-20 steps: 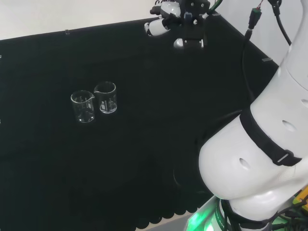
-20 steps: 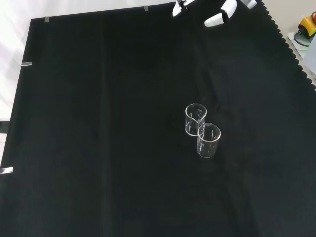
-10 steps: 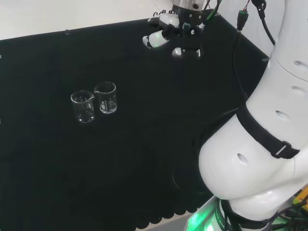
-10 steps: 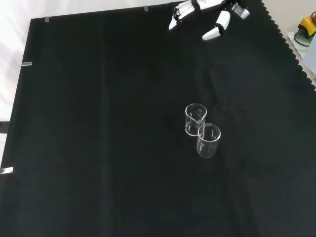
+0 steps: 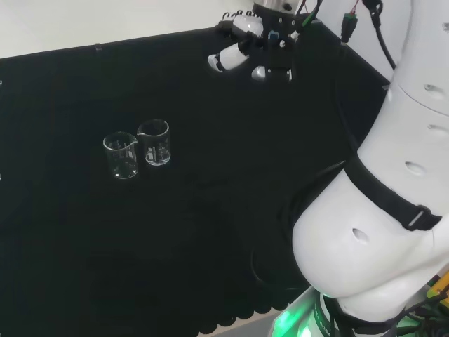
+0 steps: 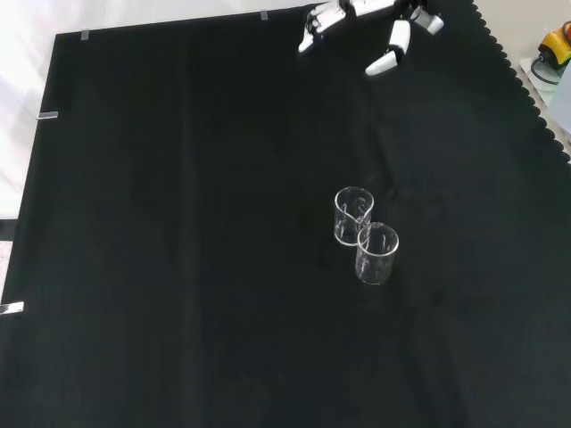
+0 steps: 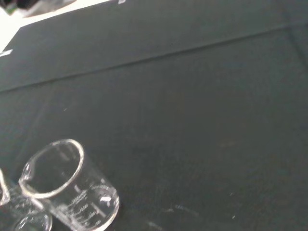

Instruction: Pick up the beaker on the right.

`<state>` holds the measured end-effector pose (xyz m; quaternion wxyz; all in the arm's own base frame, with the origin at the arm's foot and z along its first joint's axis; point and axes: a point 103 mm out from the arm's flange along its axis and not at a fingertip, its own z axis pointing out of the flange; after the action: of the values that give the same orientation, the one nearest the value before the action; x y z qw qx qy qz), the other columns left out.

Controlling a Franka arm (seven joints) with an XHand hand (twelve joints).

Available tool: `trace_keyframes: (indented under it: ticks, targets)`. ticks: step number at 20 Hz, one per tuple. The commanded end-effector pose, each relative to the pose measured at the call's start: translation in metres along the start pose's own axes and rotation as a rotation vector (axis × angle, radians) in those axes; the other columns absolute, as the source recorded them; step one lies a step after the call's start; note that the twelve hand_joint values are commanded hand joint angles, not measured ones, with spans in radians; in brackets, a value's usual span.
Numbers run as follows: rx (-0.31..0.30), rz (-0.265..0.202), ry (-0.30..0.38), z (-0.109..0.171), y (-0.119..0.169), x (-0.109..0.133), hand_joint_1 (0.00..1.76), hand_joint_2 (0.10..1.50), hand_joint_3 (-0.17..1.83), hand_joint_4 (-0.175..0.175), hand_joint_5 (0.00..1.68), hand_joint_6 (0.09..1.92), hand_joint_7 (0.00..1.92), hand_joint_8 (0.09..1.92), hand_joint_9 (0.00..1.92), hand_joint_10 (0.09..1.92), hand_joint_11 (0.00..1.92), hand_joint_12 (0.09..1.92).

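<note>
The fingers (image 6: pixel 312 31) of the hand (image 6: pixel 379 18) are spread and hold nothing, up near the cloth's (image 6: pixel 178 267) far edge, well apart from the two touching beakers (image 6: pixel 366 234), likely ready to reach.

A clear glass beaker (image 7: pixel 67 192) with white markings and a pouring lip stands on the black cloth (image 7: pixel 192 110) of the desk; part of a second beaker (image 7: pixel 19 222) shows just beside it.

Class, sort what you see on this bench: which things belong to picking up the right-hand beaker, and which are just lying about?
Belongs to the job:
- right beaker in the head view, upright
- hand, open, apart from both beakers

Just lying about:
- left beaker, beside the first
- black cloth
</note>
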<state>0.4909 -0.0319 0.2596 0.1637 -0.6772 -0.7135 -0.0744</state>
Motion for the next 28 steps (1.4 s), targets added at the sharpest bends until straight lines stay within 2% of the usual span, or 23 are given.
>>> trace_keyframes:
  ticks: [1, 21, 28]
  targets:
    - [0.075, -0.089, 0.130, 0.063, 0.020, -0.003, 0.72, 0.51, 0.97, -0.069, 0.27, 0.09, 0.16, 0.62, 0.25, 0.68, 0.00, 1.10]
    - [0.145, -0.275, 0.284, 0.131, 0.031, 0.005, 0.73, 0.45, 0.99, -0.070, 0.21, 0.09, 0.19, 0.63, 0.29, 0.68, 0.00, 1.18]
    - [0.157, -0.332, 0.317, 0.146, 0.041, 0.010, 0.76, 0.41, 1.01, -0.068, 0.28, 0.09, 0.25, 0.65, 0.33, 0.67, 0.00, 1.24]
